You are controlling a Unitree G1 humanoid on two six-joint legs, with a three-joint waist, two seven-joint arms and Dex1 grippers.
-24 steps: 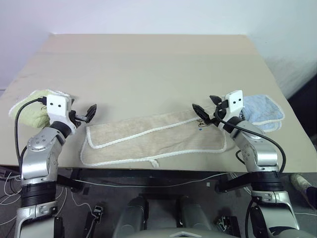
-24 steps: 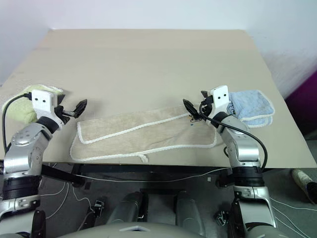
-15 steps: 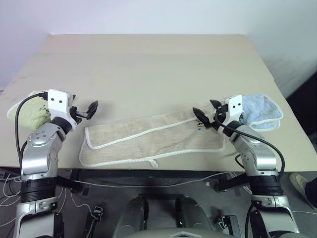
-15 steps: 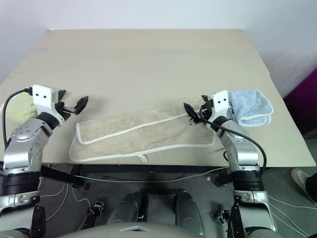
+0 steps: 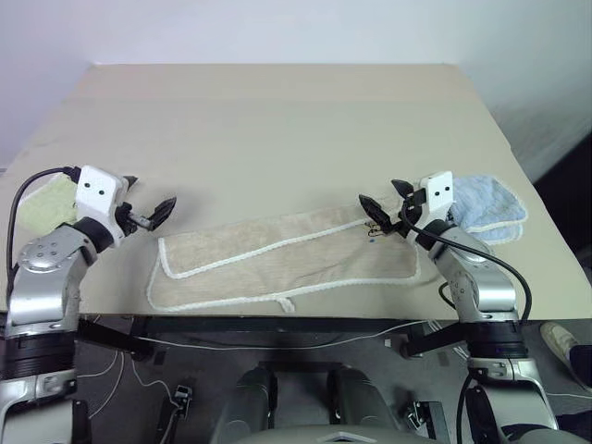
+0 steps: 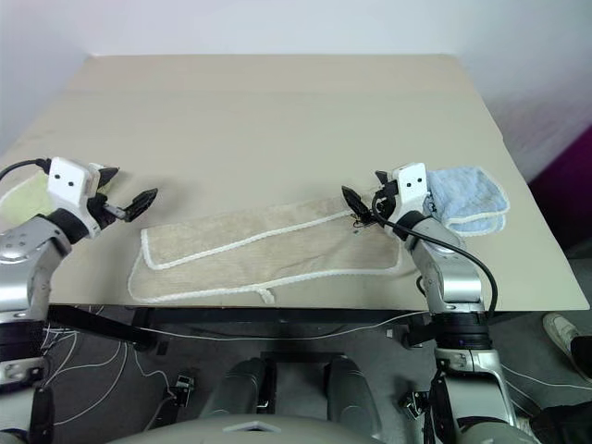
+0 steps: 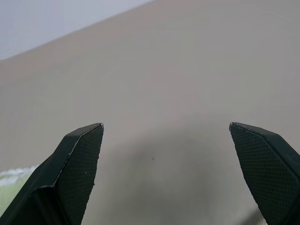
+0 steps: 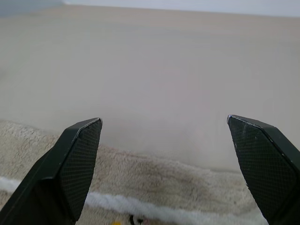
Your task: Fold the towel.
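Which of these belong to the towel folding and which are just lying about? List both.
For the job: beige towel; left gripper, open; right gripper, open.

Lying about: green towel, by the left arm; blue towel, by the right arm.

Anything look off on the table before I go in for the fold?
The towel lies slanted rather than square to the table edge, a small tab sticking out at the middle of its near edge. Nothing spilled or damaged.

text: none legible | towel (image 5: 287, 264) logo: too small to read
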